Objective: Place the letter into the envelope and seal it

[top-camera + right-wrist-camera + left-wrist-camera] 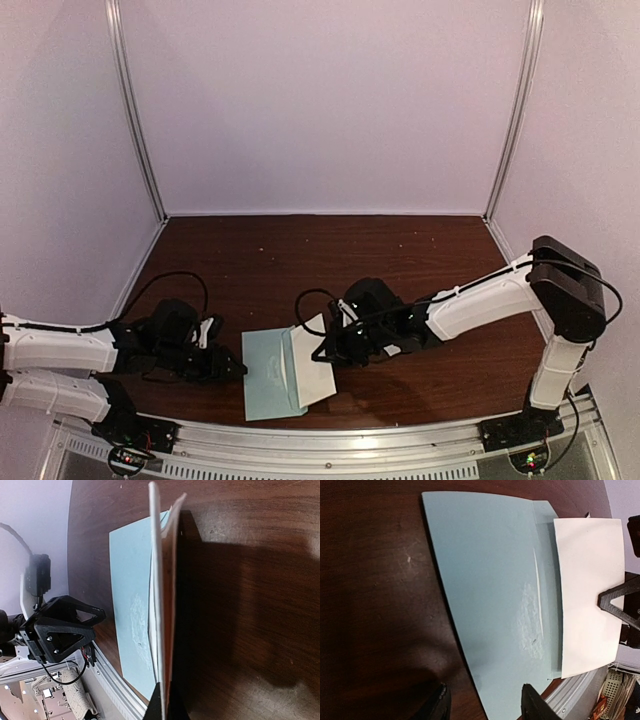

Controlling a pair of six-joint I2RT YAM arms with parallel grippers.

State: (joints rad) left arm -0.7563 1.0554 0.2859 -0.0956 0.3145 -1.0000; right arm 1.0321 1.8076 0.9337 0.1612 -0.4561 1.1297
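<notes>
The pale teal envelope (pixel 268 377) lies flat on the dark wooden table near the front edge. It fills the left wrist view (pixel 490 590), with faint whitish print at centre. A white letter (pixel 316 366) overlaps the envelope's right side and tilts up at its right edge. My right gripper (pixel 328 350) is shut on the letter's right edge. The right wrist view shows the letter edge-on (pixel 159 580) between the closed fingertips (pixel 156 707). My left gripper (pixel 230 367) is open at the envelope's left edge, and that edge lies between its fingers (pixel 536 705).
A metal rail (pixel 350 435) runs along the table's near edge, close under the envelope. Pale enclosure walls (pixel 320 100) stand at the back and both sides. A black cable (pixel 175 278) loops behind the left arm.
</notes>
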